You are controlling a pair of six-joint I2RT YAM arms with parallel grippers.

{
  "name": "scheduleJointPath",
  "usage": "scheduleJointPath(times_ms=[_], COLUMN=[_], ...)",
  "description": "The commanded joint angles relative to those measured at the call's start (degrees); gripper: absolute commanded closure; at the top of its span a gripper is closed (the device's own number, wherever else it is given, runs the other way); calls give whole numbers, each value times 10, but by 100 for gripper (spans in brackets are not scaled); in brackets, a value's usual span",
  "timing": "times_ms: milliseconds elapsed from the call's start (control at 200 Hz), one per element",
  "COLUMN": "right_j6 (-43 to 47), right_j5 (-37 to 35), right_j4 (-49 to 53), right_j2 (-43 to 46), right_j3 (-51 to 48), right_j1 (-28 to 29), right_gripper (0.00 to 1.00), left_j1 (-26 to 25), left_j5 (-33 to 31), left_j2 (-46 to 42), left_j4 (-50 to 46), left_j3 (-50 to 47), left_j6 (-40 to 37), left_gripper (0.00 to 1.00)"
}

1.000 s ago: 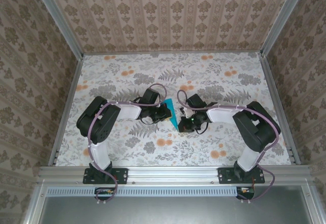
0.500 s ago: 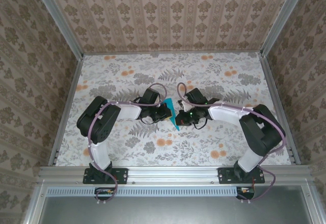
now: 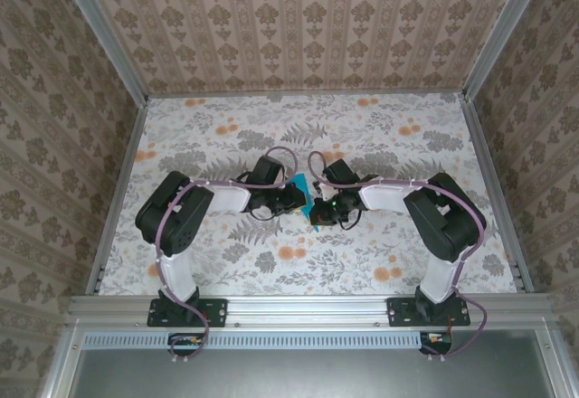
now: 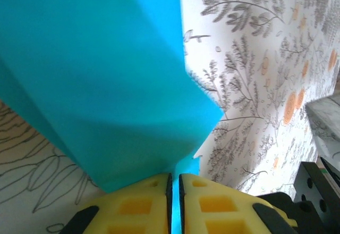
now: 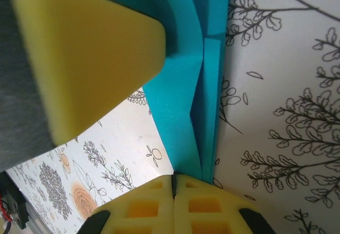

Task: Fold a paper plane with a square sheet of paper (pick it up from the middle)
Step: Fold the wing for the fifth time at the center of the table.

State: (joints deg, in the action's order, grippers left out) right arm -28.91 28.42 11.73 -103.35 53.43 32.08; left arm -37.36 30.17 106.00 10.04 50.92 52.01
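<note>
I am looking in from the near edge, where both arms are reaching inward and meeting over the middle of the table (image 3: pixel 226 136). On the left wrist camera, the left gripper (image 4: pixel 174 183) is holding its yellow pads almost together, with a thin sliver of teal running down between them, so I am reading it as pinching the paper plane (image 4: pixel 106 85) by a lower fold. How firm that pinch is, I cannot tell. On the right wrist camera, the right gripper (image 5: pixel 173 183) is pressing its pads tight together, and the plane's stacked creases are running straight down into their tips. I am judging a fold to be nipped there, though the contact itself is hidden. One of the left fingers (image 5: pixel 90 58) is looming close beside the same layers. From above, the plane is standing on edge between the two grippers, resting on the table. Its long axis is running roughly away from me, tilted a little leftward at the far end. It is lying between both sets of fingers, left gripper on its left face and right gripper on its right, neither arm nearer. Whatever I am commanding next is turning on that shared grip: if one side lets go, the other is holding the plane alone. Beyond them the flowered tabletop is stretching to the papered back wall (image 3: pixel 298 27).
</note>
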Motion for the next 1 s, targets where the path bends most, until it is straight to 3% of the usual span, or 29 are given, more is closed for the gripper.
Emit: scheduleJointPath(times_ms=[0,445,995], right_j6=[-11,-18,15], right_j5=[-34,-24,-28], right_j4=[8,14,69], right_j2=[-18,-25,-24], right_j3=[-11,-9,-40], right_j1=[-7,-10,-20], right_gripper=[98,98,98], left_j1=[0,-30,-13], left_j5=[12,22,-13], left_j2=[-34,-2,38], left_j4=[32,50,-28], left_j3=[-15,-25,7], left_j6=[-48,-61,-115], left_gripper=[84,90,92])
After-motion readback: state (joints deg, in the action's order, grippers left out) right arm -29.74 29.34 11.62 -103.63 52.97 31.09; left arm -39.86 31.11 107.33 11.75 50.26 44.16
